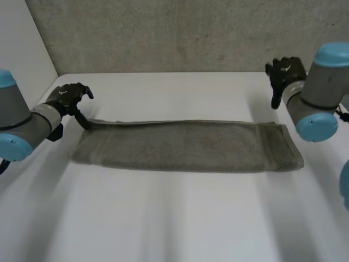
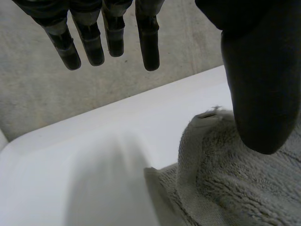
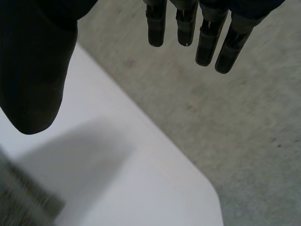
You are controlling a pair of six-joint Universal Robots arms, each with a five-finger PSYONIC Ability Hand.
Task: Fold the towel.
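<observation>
A grey towel (image 1: 185, 146) lies across the white table (image 1: 174, 218) as a long, narrow folded strip. My left hand (image 1: 70, 98) hovers at the strip's far left corner, fingers relaxed and open. In the left wrist view its fingers (image 2: 108, 33) are straight and the thumb (image 2: 256, 89) hangs just over the towel corner (image 2: 221, 174), holding nothing. My right hand (image 1: 284, 73) is raised above the table beyond the towel's far right corner, open. In the right wrist view its fingers (image 3: 197, 28) and thumb (image 3: 35, 70) are spread over the table's corner, with a bit of towel edge (image 3: 23, 197) below.
A grey concrete wall (image 1: 174, 33) stands behind the table's far edge. The table's far right corner (image 3: 207, 197) lies under my right hand, with the grey wall (image 3: 235, 122) beyond it. Bare white tabletop stretches in front of the towel.
</observation>
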